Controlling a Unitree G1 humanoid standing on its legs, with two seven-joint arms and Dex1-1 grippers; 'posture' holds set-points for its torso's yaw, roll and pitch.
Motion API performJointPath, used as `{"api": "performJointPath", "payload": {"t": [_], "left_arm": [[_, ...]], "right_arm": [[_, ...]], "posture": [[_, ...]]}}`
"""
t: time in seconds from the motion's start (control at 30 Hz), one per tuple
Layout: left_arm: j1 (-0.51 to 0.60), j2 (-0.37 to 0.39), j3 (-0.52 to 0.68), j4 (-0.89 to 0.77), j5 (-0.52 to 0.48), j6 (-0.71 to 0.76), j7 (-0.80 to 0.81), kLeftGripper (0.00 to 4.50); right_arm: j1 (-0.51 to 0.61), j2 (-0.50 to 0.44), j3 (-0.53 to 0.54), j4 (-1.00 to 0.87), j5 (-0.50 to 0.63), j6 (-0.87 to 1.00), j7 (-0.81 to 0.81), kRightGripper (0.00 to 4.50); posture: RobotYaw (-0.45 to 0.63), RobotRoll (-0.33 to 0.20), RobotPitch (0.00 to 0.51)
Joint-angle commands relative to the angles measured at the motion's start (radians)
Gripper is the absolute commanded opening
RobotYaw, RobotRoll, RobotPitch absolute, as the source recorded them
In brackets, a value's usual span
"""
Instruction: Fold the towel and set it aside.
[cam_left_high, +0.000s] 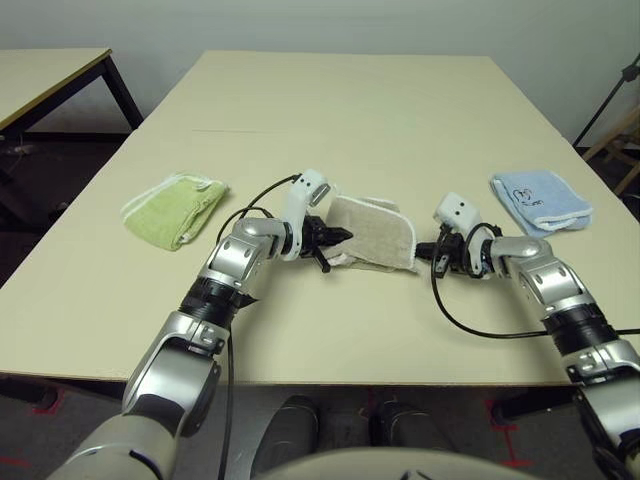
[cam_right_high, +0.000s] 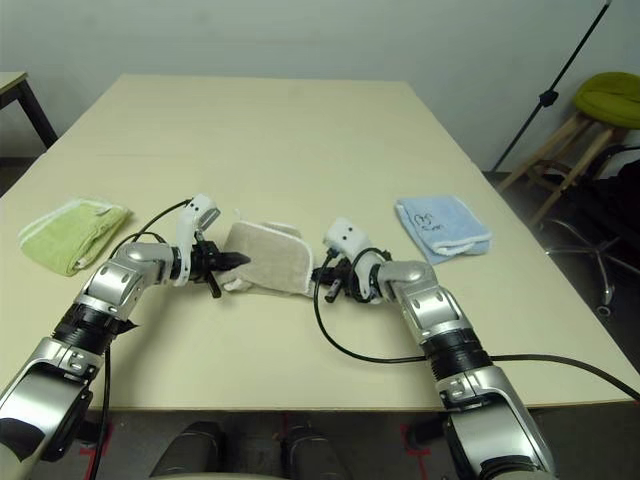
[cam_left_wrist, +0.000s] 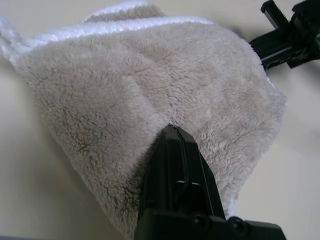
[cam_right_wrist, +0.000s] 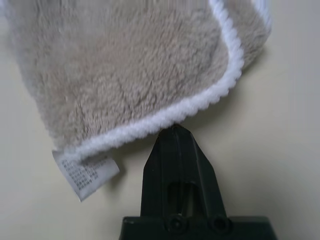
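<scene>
- The beige-brown terry towel (cam_left_high: 372, 232) is seen on the cream tabletop (cam_left_high: 300, 340), between the two grippers, with one part folded over another.
- The fingers of the left gripper (cam_left_wrist: 175, 128) are pressed together, and their tips are set against the towel's pile; whether any cloth is pinched cannot be told.
- The fingers of the right gripper (cam_right_wrist: 175, 127) are pressed together too, with the tips at the white stitched edging (cam_right_wrist: 197, 102); whether the edging is pinched cannot be told.
- A small white printed tag (cam_right_wrist: 88, 175) is attached at a towel corner, near the right gripper.
- The yellow-green folded cloth (cam_left_high: 175, 210) is laid to the left of the towel, well apart from it.
- The light blue folded cloth (cam_left_high: 541, 202), marked with a dark design, is laid to the right, beyond the right gripper.
</scene>
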Motion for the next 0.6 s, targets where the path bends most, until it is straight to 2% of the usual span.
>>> {"api": "performJointPath", "payload": {"t": [0.03, 0.17, 0.3, 0.4, 0.6], "left_arm": [[-0.008, 0.000, 0.043, -0.101, -0.065, 0.087, -0.018, 0.02], [-0.038, 0.006, 0.088, -0.212, -0.136, 0.190, -0.017, 0.02], [-0.080, -0.002, 0.131, -0.254, -0.190, 0.258, 0.006, 0.02], [-0.115, -0.019, 0.162, -0.205, -0.203, 0.254, 0.034, 0.02], [-0.139, -0.036, 0.101, 0.005, -0.091, 0.092, 0.062, 0.02]], "right_arm": [[-0.043, -0.045, -0.088, -0.055, 0.088, 0.082, 0.068, 0.00], [-0.088, -0.096, -0.153, -0.078, 0.135, 0.128, 0.096, 0.00], [-0.138, -0.095, -0.193, -0.105, 0.168, 0.160, 0.083, 0.00], [-0.154, -0.055, -0.178, -0.145, 0.177, 0.178, 0.063, 0.00], [-0.117, 0.084, -0.096, -0.123, 0.109, 0.126, -0.020, 0.00]], "posture": [[0.02, 0.000, 0.029], [0.02, 0.000, 0.030], [0.02, 0.000, 0.031], [0.02, 0.000, 0.031], [0.02, 0.000, 0.031]]}}
